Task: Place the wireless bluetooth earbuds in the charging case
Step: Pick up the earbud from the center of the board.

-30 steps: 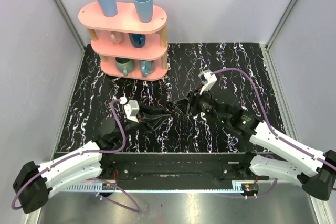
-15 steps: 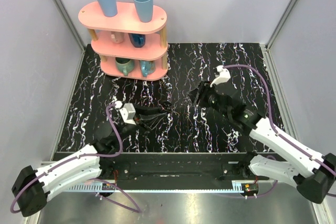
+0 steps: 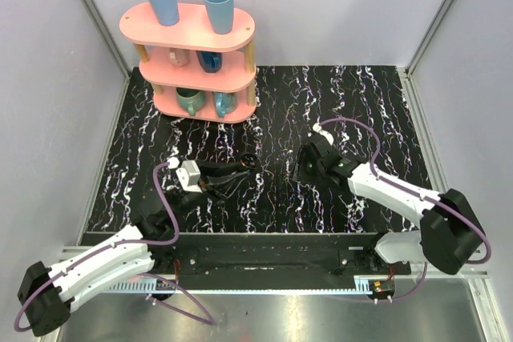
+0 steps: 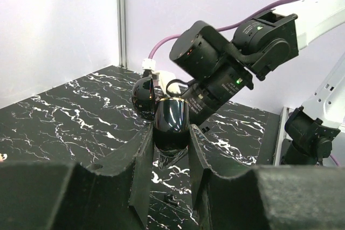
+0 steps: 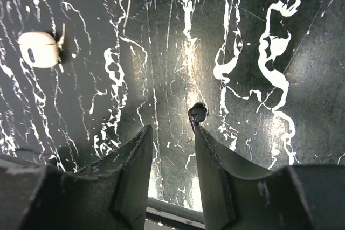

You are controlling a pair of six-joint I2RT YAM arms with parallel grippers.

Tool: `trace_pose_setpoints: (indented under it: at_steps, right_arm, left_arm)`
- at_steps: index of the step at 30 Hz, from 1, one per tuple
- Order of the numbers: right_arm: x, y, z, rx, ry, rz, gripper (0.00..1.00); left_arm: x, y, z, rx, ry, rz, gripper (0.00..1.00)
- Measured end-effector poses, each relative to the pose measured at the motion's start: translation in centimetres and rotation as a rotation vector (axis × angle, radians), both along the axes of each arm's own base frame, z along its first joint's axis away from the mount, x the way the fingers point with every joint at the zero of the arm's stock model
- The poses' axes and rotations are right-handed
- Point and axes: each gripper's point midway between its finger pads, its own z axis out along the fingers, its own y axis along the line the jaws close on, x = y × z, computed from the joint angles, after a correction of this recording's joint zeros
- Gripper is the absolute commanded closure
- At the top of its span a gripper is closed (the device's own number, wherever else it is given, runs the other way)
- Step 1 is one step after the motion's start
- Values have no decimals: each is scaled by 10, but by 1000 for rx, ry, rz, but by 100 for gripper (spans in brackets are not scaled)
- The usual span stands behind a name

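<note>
Black marble-look tabletop with white veining, pale grey walls round it, pink three-tier shelf of cups in the far left corner. Overhead view gives only the layout: both arms low over the middle, tools well apart, small parts lost against the dark stone. Left wrist camera fills that in: left gripper clenched on the charging case, a glossy black rounded shell pinched between the two matte black fingers and standing up past their tips, a second dark rounded lobe behind it, likely the lid. Right arm looms just beyond those jaws. Right wrist camera shows what neither other view does: one earbud, cream, smooth, pebble-shaped, lying on the stone ahead of the jaws and well outside the left-hand finger. Right gripper points down at the table, jaws parted, only bare stone between them. Small dark bead at the right-hand fingertip; can't tell what. Left forearm reaches forward, tool near level.
</note>
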Motion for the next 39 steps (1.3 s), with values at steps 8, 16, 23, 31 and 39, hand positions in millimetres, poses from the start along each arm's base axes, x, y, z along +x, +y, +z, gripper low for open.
trace_pose_setpoints:
  at_steps: [8, 16, 23, 31, 39]
  right_arm:
    - [-5, -2, -36, -69, 97, 2, 58]
    - [-10, -3, -63, -123, 160, 11, 58]
    - [-5, 5, -70, -129, 164, 20, 57]
    - [-6, 15, -75, -160, 159, 41, 59]
    - [-6, 25, -77, -241, 139, 56, 59]
  left_arm:
    - [1, -1, -3, 7, 7, 1, 100]
    - [3, -3, -6, 16, 15, 1, 100]
    - [4, -4, -8, 22, 21, 0, 100]
    - [3, -3, -10, 22, 22, 1, 100]
    - [3, -3, -15, 30, 28, 1, 100]
